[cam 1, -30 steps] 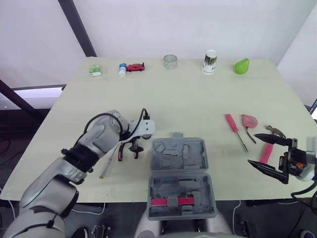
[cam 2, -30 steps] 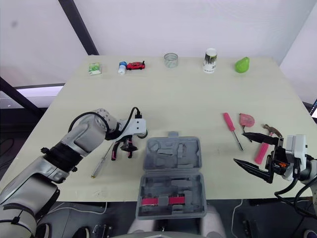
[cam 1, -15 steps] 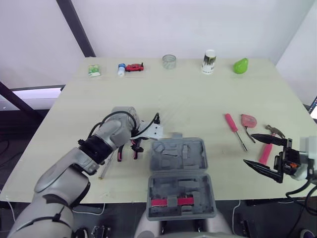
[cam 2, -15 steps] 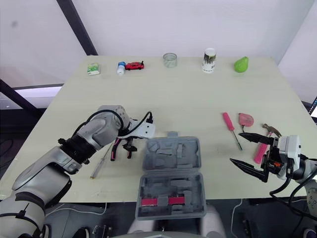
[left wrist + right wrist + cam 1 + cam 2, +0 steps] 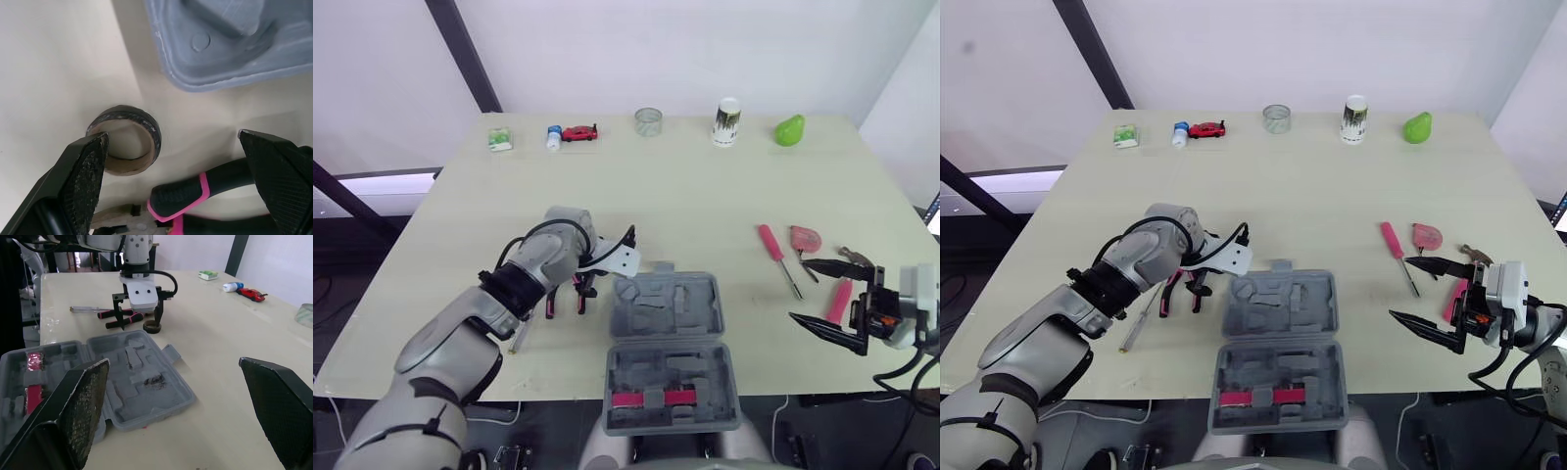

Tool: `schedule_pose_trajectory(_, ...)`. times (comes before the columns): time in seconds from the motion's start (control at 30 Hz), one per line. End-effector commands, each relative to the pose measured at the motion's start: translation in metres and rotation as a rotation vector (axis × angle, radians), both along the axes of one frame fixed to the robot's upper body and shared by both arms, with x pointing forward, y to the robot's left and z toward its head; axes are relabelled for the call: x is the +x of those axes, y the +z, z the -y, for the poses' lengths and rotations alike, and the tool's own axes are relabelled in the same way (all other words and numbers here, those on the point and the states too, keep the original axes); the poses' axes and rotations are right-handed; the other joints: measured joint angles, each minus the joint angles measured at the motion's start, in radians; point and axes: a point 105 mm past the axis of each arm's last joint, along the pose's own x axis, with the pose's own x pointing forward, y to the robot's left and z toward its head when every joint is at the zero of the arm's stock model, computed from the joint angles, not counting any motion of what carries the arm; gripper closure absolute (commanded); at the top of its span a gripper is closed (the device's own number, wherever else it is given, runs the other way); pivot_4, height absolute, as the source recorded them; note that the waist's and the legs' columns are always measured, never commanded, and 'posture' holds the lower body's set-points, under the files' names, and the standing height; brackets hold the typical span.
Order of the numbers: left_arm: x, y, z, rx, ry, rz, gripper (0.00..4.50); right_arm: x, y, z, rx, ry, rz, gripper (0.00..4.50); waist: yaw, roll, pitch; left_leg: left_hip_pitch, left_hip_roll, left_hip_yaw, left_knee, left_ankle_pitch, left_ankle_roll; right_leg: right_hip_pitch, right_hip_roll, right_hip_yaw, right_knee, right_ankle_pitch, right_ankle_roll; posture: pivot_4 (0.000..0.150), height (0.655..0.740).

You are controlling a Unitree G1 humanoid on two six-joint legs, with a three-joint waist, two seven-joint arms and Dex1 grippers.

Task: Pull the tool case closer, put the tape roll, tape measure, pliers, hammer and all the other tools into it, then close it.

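Note:
The grey tool case (image 5: 668,305) lies open at the table's front edge, with a pink-marked piece (image 5: 651,397) in its near half. My left gripper (image 5: 171,137) is open just left of the case's far left corner. The black tape roll (image 5: 154,139) lies flat on the table between its fingers, close to one fingertip (image 5: 93,156). The pink-handled pliers (image 5: 563,299) lie beside the roll. A long screwdriver (image 5: 524,328) lies left of them. My right gripper (image 5: 798,290) hangs open over the right front, empty. Behind it lie a pink screwdriver (image 5: 773,245), a pink tape measure (image 5: 808,238) and a hammer (image 5: 840,299).
Along the table's far edge stand a green box (image 5: 501,140), a small bottle (image 5: 554,137), a red toy car (image 5: 580,132), a clear cup (image 5: 649,121), a paper cup (image 5: 727,121) and a green pear (image 5: 790,129).
My left gripper has moved slightly right, still above the pliers near the case's far left corner. The right gripper has drifted slightly towards the table's middle and stays open.

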Motion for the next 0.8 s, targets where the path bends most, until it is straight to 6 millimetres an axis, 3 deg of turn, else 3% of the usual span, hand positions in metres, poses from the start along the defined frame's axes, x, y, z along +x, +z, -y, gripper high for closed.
schedule_pose_trajectory(0.03, 0.003, 0.004, 0.001, -0.006, -0.002, 0.01, 0.0, 0.004, 0.009, -0.003, 0.0, -0.002, 0.053, 0.04, 0.0, 0.0, 0.0, 0.0, 0.0, 0.0, 0.0, 0.0, 0.0, 0.0, 0.0, 0.0, 0.0, 0.0, 0.0, 0.15, 0.74)
schedule_pose_trajectory(0.07, 0.004, 0.004, 0.001, -0.009, -0.002, 0.014, 0.0, 0.005, 0.01, -0.003, 0.001, -0.003, 0.055, 0.04, 0.0, 0.0, 0.0, 0.0, 0.0, 0.0, 0.0, 0.0, 0.0, 0.0, 0.0, 0.0, 0.0, 0.0, 0.0, 0.15, 0.74)
schedule_pose_trajectory(0.17, 0.007, 0.006, 0.001, -0.008, -0.002, 0.022, 0.81, 0.006, 0.01, -0.004, 0.001, -0.006, 0.059, 0.0, 0.002, 0.0, 0.0, 0.0, 0.0, 0.0, 0.0, 0.0, 0.0, 0.0, 0.0, 0.0, 0.0, 0.0, 0.0, 0.15, 0.74)
schedule_pose_trajectory(0.43, 0.02, 0.0, -0.006, 0.007, -0.008, 0.06, 4.44, 0.01, 0.013, -0.004, 0.0, -0.031, 0.084, 0.0, 0.004, 0.001, 0.0, 0.001, -0.001, -0.001, 0.001, 0.0, 0.0, 0.001, 0.0, 0.0, 0.001, 0.0, 0.0, 0.15, 0.74)
schedule_pose_trajectory(0.8, 0.01, 0.023, -0.001, -0.025, -0.047, 0.035, 4.49, 0.01, 0.011, -0.008, 0.006, -0.011, 0.078, 0.0, 0.001, 0.001, 0.0, 0.0, -0.001, 0.0, 0.001, 0.0, 0.0, 0.001, 0.0, 0.0, 0.001, 0.0, 0.0, 0.15, 0.74)
